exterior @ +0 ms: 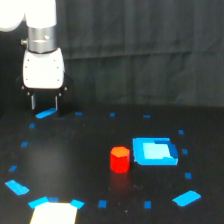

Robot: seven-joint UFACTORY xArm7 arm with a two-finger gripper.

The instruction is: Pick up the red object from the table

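Exterior view showed my gripper [45, 102] with its fingers apart and empty, hanging over the table [75, 160] well off from the red object [120, 159]. It stood upright just beside the blue square on the table.

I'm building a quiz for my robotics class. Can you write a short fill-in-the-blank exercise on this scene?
1. The red object stands just to the exterior view's ___ of the blue square.
2. The claw holds ___.
3. The table is ___ in colour.
4. The claw hangs toward the view's upper ___.

Missing words: left; nothing; black; left
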